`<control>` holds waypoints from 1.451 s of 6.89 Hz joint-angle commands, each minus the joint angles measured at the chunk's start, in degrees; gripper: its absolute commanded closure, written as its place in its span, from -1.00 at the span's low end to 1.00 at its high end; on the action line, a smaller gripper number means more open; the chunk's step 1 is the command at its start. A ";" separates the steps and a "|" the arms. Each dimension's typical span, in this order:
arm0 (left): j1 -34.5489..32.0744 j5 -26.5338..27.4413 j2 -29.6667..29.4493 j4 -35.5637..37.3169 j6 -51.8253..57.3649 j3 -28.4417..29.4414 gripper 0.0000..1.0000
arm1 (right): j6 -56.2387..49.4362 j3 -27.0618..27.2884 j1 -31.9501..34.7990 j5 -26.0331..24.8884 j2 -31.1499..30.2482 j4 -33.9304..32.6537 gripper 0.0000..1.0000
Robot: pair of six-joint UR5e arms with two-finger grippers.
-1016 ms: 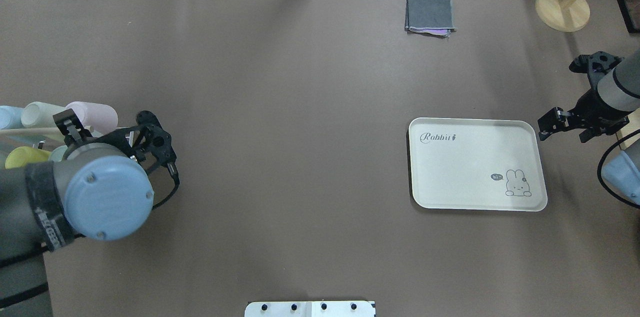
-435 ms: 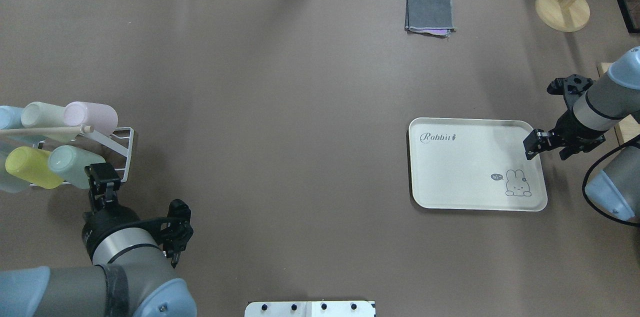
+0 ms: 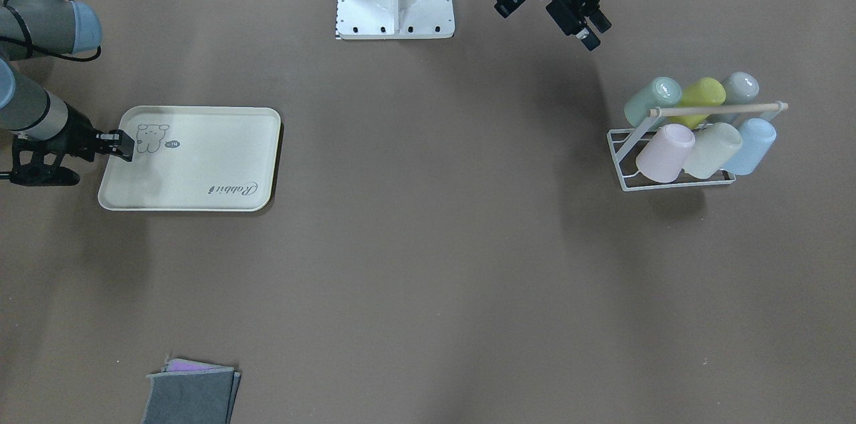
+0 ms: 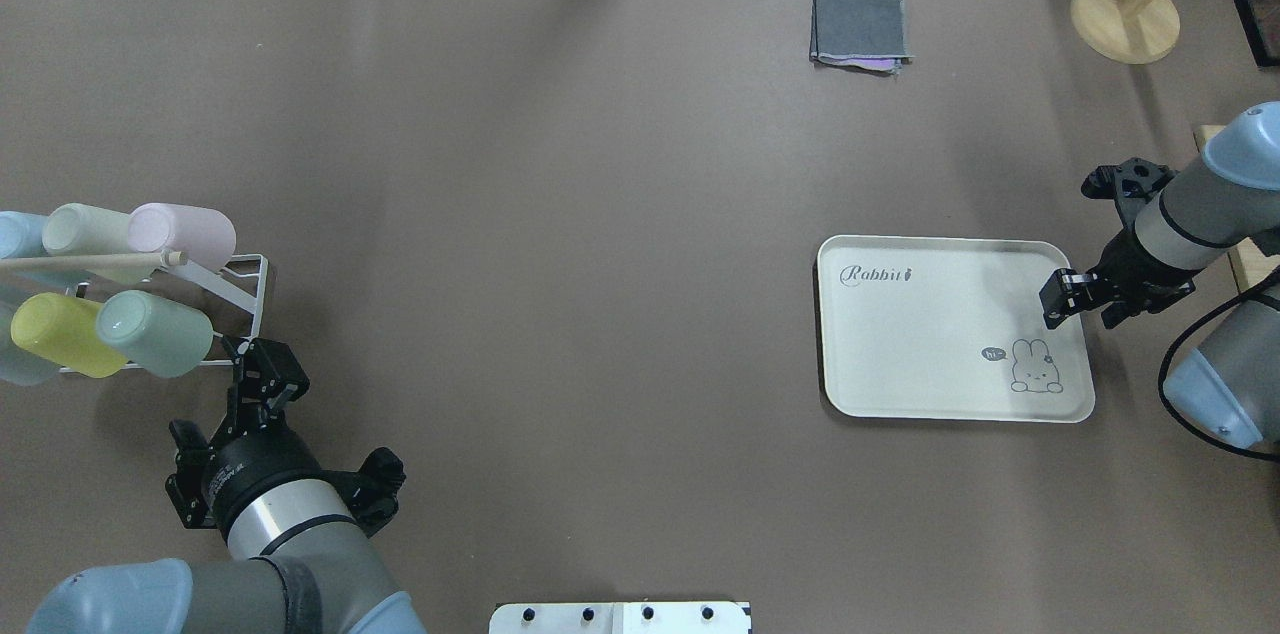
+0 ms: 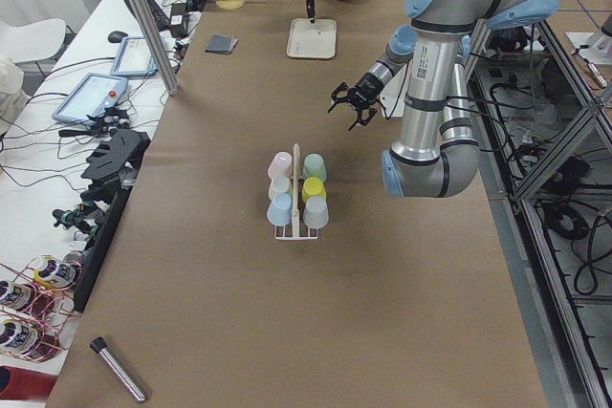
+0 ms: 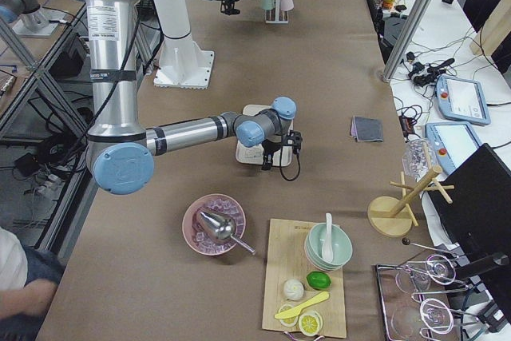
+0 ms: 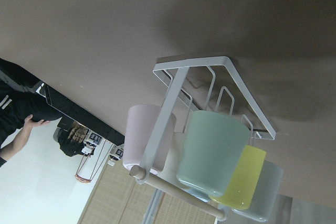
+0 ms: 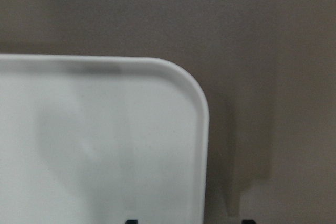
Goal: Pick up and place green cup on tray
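The green cup lies tilted in the white wire rack at the robot's left end of the brown worktop. It is the end cup of the row nearer the robot, touching the yellow cup beside it, with the pink cup in the row behind. The left tool hangs near the rack's near corner with its fingers spread and nothing between them, pointing toward the cups but apart from the green one. The tray lies flat, well apart from the rack, toward the robot's right, and carries nothing. The right tool is partly open and closing. In the right wrist view its two dark fingertips stand apart, one over the tray and one over the worktop outside the rim; whether they touch it, I cannot tell. A folded grey cloth lies at the far edge.
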 commanded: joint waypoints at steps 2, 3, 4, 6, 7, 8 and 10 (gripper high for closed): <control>-0.45 5.31 2.21 -0.91 5.00 5.26 -0.62 | -0.07 0.06 0.12 0.69 -0.26 0.04 -0.07; -0.53 6.64 3.62 -3.44 4.91 7.97 -0.68 | 0.01 0.06 0.12 0.95 -0.61 0.04 -0.07; -0.53 7.26 5.80 -7.55 5.00 10.43 -0.90 | 0.01 -0.11 0.12 0.96 -0.70 0.04 -0.07; -0.36 7.27 9.24 -11.36 4.30 11.43 -0.94 | 0.10 -0.55 0.12 1.05 -0.70 -0.05 -0.03; -0.45 6.83 9.34 -11.02 4.12 11.17 -0.94 | 0.19 -0.47 0.12 1.31 -0.70 -0.14 0.05; -0.19 7.17 9.86 -10.50 5.43 11.60 -0.90 | 1.41 -0.12 0.12 1.74 -0.70 -0.14 0.14; -0.44 7.44 10.13 -10.58 7.90 11.34 -0.93 | 1.60 -0.20 0.12 1.75 -0.70 -0.05 0.28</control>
